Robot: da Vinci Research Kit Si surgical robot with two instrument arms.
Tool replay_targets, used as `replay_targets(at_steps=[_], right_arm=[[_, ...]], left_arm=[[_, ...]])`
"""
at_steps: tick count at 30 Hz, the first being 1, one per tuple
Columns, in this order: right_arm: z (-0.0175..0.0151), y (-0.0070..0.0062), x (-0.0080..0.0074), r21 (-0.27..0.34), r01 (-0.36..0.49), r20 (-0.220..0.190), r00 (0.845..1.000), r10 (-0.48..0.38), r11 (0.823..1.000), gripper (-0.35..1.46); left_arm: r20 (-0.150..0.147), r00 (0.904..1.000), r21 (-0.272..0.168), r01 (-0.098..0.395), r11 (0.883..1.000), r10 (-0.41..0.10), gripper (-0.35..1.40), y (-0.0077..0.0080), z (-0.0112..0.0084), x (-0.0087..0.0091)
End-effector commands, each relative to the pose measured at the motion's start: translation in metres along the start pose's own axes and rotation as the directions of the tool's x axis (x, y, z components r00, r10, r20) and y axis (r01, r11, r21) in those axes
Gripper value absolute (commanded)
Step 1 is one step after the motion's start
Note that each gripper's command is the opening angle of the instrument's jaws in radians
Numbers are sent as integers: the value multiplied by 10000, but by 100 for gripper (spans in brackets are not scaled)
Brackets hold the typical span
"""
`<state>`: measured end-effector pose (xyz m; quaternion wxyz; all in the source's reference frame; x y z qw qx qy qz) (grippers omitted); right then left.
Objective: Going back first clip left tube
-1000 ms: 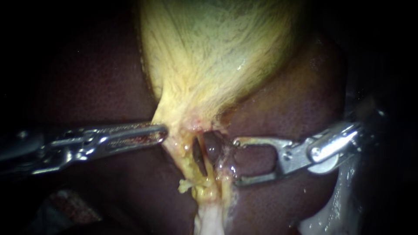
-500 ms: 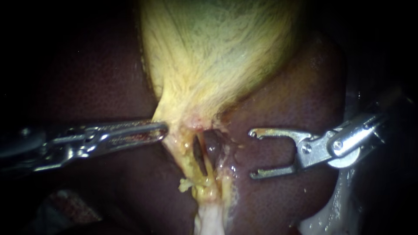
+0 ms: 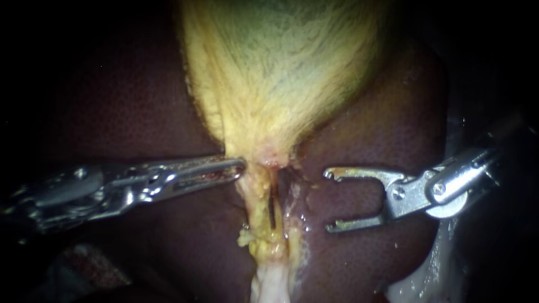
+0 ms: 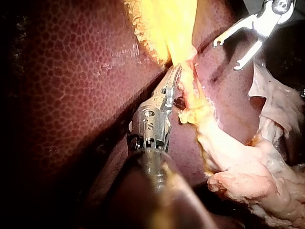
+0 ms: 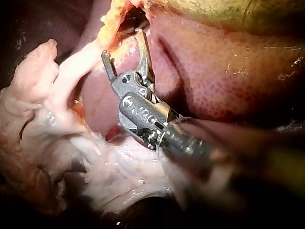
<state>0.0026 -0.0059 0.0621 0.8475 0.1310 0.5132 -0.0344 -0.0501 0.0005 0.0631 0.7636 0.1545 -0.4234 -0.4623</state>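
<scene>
A: What did the left instrument have?
B: Its jaws were clamped on the gallbladder at its neck. Just below ran the left tube. I'd judge it soft, slick and easily torn, best taken squarely at mid-length.
A: And the right instrument?
B: Gaping, empty, over the liver nearby.

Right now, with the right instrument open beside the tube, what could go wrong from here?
First, the right instrument has its jaws open close over the liver; their hooked tips could scrape it on any move. Second, the left instrument is shut on the gallbladder at its neck; a harder pull might tear the thin tube below it.
</scene>
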Motion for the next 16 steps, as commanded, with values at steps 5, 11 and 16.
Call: replay_targets(at_steps=[5,11,16], right_arm=[[-1,-1,2,0,-2,-4,10000,2,10000,60],[-2,-1,3,1,48,-3,10000,-48,10000,60],[-2,-1,3,-9,47,-31,10000,-47,10000,60]], left_arm=[[-22,10000,3,8,10000,-8,-5,0,0,0],[-24,10000,8,5,10000,-5,-5,1,1,0],[-25,10000,10,4,10000,-4,-5,1,1,0]])
